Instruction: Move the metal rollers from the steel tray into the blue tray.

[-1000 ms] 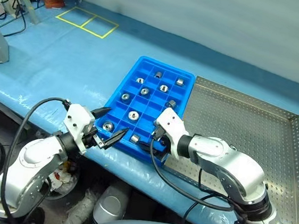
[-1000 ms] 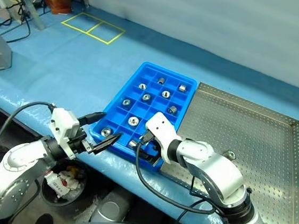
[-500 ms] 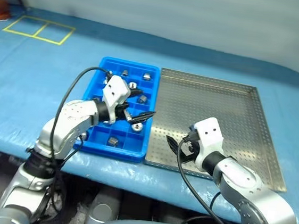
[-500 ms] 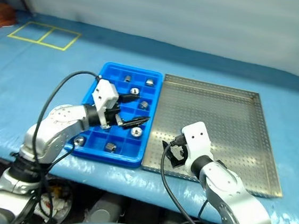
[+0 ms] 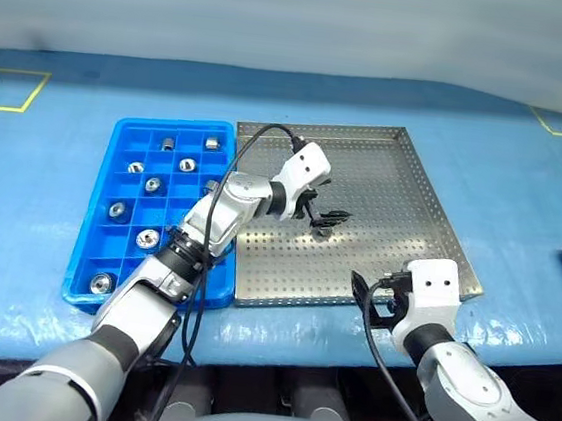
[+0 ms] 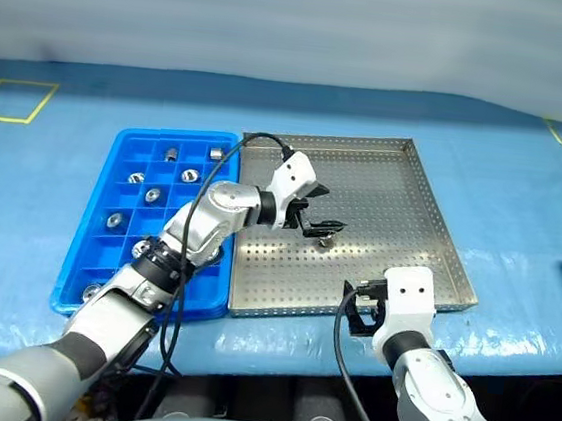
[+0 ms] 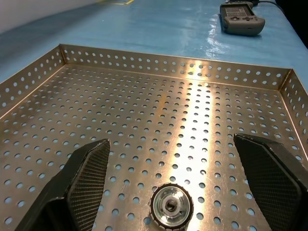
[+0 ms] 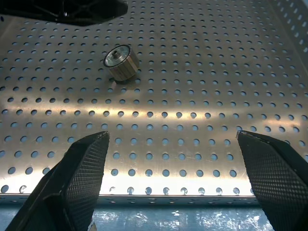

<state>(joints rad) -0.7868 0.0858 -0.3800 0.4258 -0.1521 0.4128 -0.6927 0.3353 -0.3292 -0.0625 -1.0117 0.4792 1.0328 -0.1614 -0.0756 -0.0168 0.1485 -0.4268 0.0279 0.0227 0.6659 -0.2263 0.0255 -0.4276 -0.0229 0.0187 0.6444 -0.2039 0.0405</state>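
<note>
One metal roller (image 7: 171,207) lies on the perforated floor of the steel tray (image 5: 413,199), below the spread fingers of the left claw (image 5: 326,219), touching neither. The right claw (image 5: 376,299), also spread wide and holding nothing, hovers at the tray's near rim, with that roller well ahead of it. Other rollers sit in compartments of the blue tray (image 5: 94,211) on the bench (image 5: 524,196).

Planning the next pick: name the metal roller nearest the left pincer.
The lone metal roller on the steel tray, just below the open left pincer; the others sit in the blue tray.
</note>
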